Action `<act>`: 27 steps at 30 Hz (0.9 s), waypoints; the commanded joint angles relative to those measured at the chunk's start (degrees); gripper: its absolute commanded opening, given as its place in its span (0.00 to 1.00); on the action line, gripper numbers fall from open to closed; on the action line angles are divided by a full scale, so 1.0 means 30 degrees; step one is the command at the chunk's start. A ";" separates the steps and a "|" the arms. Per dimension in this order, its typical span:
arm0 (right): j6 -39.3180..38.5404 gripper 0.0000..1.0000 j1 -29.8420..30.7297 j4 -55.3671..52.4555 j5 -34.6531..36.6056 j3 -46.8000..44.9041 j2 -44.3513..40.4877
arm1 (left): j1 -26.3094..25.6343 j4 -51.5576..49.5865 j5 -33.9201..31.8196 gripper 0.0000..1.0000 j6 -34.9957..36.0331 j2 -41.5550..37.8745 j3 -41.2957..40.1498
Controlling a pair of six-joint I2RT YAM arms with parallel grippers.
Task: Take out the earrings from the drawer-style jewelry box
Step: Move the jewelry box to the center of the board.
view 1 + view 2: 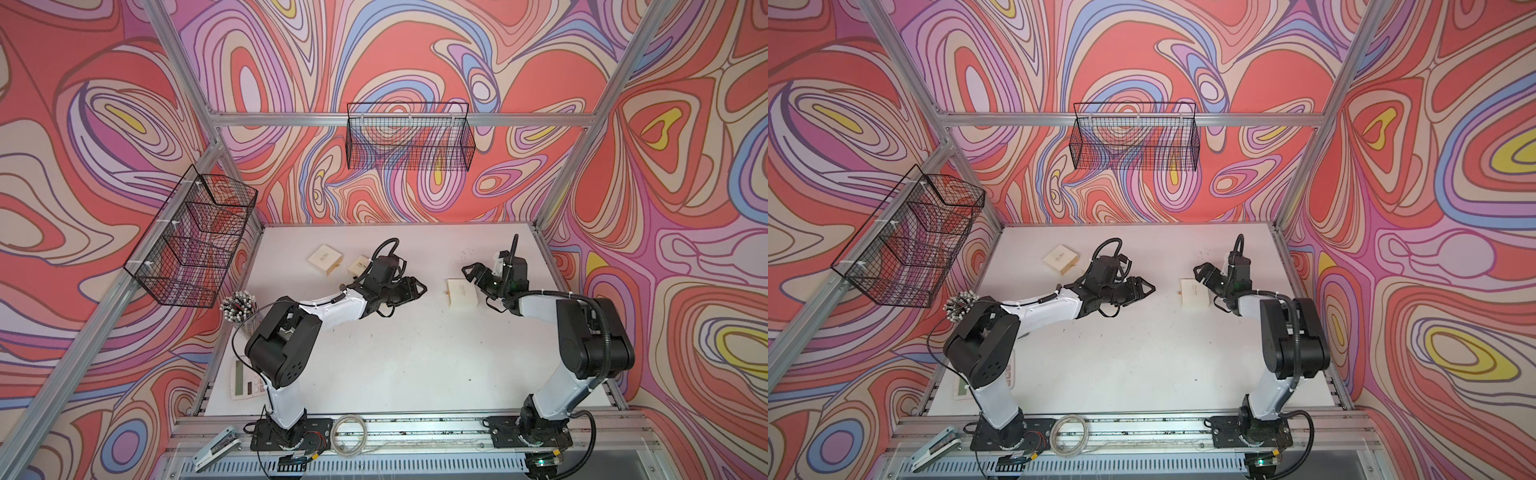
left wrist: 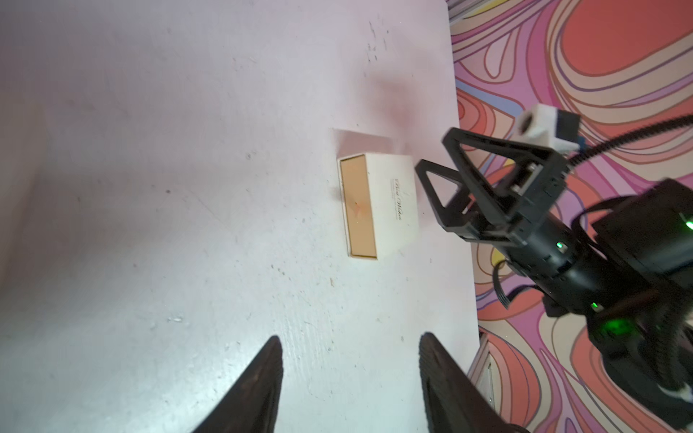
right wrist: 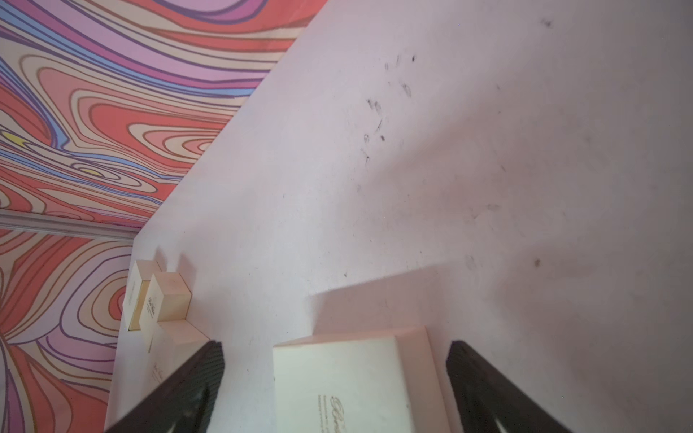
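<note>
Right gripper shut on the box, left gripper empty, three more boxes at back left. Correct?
One thing is wrong: the right gripper is open, not shut on the box. The right wrist view shows its fingers standing clear of the box on both sides. The rest holds: the left gripper is empty, and three more boxes sit at back left.

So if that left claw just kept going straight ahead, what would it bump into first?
Probably the cream box lying on the table ahead of the left gripper, though it may be high enough to pass over it.
</note>
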 commanded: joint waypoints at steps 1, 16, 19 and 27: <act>-0.0574 0.98 0.0172 -0.1220 -0.1130 0.1231 0.1301 | -0.0352 0.0871 0.0689 0.62 -0.0745 -0.0848 -0.1082; -0.0448 0.97 0.2673 0.0139 -0.4337 0.0725 0.2597 | -0.0463 0.0769 0.0699 0.62 -0.1617 -0.3325 -0.3729; 0.0150 0.96 0.3115 0.0897 -0.4055 -0.0976 0.1420 | -0.0530 0.1431 0.1181 0.59 -0.2334 -0.3591 -0.4594; 0.1145 0.95 0.5344 0.2490 -0.3208 -0.3832 -0.0739 | -0.0987 0.2427 0.0730 0.53 -0.3309 -0.4659 -0.7036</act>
